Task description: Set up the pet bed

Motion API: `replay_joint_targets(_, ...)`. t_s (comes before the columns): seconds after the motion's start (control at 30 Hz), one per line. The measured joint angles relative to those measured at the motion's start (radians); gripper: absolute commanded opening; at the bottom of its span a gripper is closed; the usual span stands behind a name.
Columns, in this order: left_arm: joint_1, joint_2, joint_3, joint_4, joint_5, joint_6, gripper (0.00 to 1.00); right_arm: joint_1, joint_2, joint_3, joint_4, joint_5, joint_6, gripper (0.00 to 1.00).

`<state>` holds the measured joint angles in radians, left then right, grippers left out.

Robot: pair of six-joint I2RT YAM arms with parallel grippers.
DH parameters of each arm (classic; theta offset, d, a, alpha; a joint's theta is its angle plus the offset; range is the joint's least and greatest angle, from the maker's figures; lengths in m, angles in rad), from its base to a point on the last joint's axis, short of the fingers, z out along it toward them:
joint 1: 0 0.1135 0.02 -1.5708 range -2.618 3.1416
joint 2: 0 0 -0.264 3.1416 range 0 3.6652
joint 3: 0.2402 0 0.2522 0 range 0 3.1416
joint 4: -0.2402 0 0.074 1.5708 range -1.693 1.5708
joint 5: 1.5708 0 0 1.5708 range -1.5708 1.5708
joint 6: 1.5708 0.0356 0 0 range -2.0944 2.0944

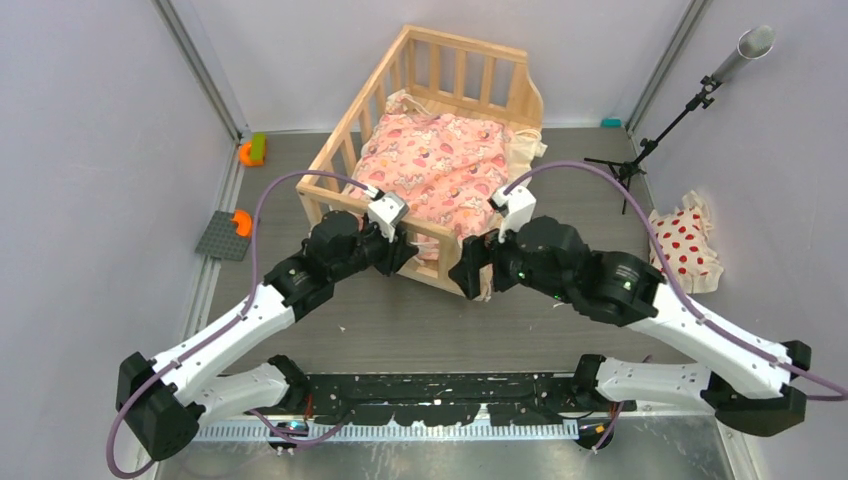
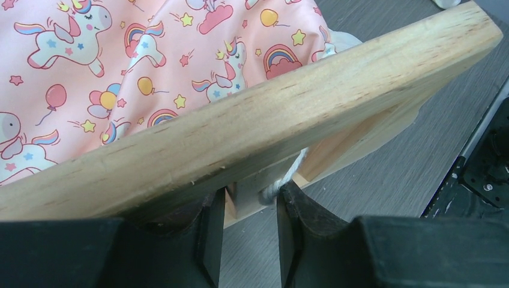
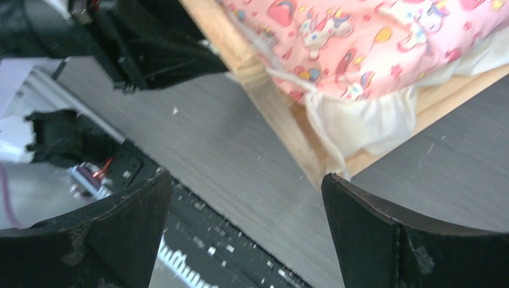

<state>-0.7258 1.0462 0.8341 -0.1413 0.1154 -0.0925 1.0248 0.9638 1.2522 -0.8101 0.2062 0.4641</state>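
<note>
The left tool (image 2: 251, 195) is clenched on a thin wood bar under the front rail of the pet bed (image 2: 270, 114). The left wrist view shows this, with a white string (image 2: 288, 175) beside the bar. The right tool (image 3: 246, 180) is spread wide and holds nothing, near the bed's front corner. From above, the whole bed shows. It is light wood with slatted sides, standing on the grey desk (image 1: 400, 320), with a pink unicorn cushion (image 1: 440, 160) inside.
</note>
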Motion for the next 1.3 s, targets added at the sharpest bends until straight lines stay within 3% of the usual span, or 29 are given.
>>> replay_joint_targets(0.1, 0.014, -0.004, 0.0, -0.01, 0.018, 0.006, 0.0, 0.038, 0.046, -0.022, 0.087, 0.11, -0.053, 0.89)
replay_joint_targets(0.2, 0.019, -0.003, 0.001, -0.01, 0.023, 0.007, 0.0, 0.039, 0.084, -0.054, 0.164, 0.159, -0.112, 0.6)
replay_joint_targets(0.4, 0.031, -0.003, 0.012, -0.031, 0.028, 0.004, 0.0, 0.018, 0.211, -0.042, 0.275, 0.173, -0.175, 0.5)
replay_joint_targets(0.6, 0.053, -0.02, 0.012, -0.061, 0.044, -0.005, 0.0, -0.04, 0.266, -0.032, 0.324, 0.043, -0.174, 0.45)
replay_joint_targets(0.77, 0.081, -0.034, 0.005, -0.07, 0.1, 0.001, 0.1, -0.074, 0.269, -0.04, 0.349, -0.056, -0.169, 0.44)
replay_joint_targets(0.9, 0.089, -0.043, -0.007, -0.067, 0.117, 0.005, 0.3, -0.095, 0.267, -0.055, 0.371, -0.114, -0.165, 0.44)
replay_joint_targets(1.03, 0.086, -0.056, -0.029, -0.05, 0.113, 0.007, 0.43, -0.103, 0.267, -0.064, 0.378, -0.149, -0.168, 0.44)
replay_joint_targets(1.13, 0.087, -0.07, -0.037, -0.048, 0.128, -0.023, 0.61, -0.109, 0.267, -0.064, 0.377, -0.164, -0.172, 0.44)
replay_joint_targets(1.3, 0.087, -0.1, -0.06, -0.053, 0.174, -0.103, 0.62, -0.115, 0.266, -0.064, 0.373, -0.18, -0.177, 0.44)
